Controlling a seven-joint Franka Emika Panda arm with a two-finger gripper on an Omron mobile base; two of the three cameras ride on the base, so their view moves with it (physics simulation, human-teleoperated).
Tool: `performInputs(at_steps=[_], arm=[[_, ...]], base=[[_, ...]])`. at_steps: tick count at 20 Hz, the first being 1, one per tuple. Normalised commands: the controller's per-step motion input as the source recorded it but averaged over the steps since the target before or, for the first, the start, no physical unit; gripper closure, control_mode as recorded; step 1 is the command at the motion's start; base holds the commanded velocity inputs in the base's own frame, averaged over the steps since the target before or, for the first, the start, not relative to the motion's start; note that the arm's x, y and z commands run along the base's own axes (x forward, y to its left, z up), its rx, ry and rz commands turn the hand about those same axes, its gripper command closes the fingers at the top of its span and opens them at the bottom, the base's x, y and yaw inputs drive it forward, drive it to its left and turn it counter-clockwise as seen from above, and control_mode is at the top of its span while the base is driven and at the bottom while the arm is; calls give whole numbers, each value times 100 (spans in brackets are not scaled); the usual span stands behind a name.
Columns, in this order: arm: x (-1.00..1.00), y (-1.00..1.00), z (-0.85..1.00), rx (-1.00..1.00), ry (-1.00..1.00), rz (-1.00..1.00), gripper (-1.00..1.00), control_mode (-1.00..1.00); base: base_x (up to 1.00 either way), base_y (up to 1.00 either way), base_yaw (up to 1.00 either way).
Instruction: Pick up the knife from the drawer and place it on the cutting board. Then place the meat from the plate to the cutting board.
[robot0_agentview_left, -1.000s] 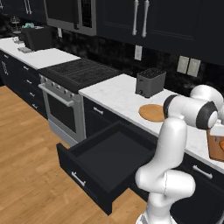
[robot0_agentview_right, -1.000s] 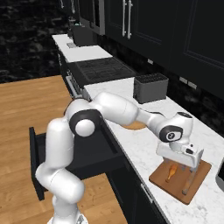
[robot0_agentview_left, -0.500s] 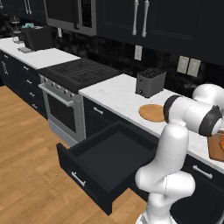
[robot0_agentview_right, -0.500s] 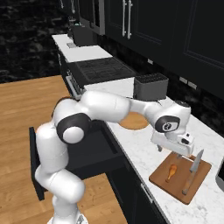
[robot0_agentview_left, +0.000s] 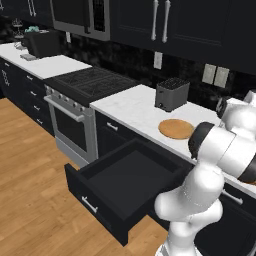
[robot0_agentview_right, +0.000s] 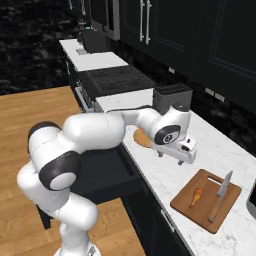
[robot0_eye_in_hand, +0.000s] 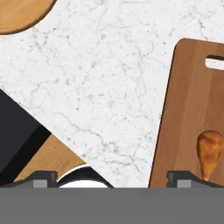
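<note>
In the hand view the cutting board (robot0_eye_in_hand: 188, 109) is cut by the right edge of the frame, and the meat (robot0_eye_in_hand: 210, 151) on it too. A round wooden plate (robot0_eye_in_hand: 22, 13) is cut at the upper left corner. In the left base view the arm hides the board.

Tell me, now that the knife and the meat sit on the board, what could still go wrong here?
The wide black drawer with the silver bar handle hangs open beside the robot's base; a turn or drive might bump it. The small knife with the tan wooden handle lies near the far edge of the reddish-brown wooden cutting board, so a nudge could slide it off. The open end effector hangs well above the white marble counter, clear of it.
</note>
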Motion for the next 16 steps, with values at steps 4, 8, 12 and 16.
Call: performInputs(at_steps=[4,8,12,16], arm=[[39,100,40,-22,-6,2,-100,-100],[8,100,36,-27,11,0,-100,-100],[0,70,19,-23,29,0,-100,-100],[-8,5,-1,0,-5,0,-100,-100]], base=[[0,0,0],[0,0,0],[0,0,0],[0,0,0]])
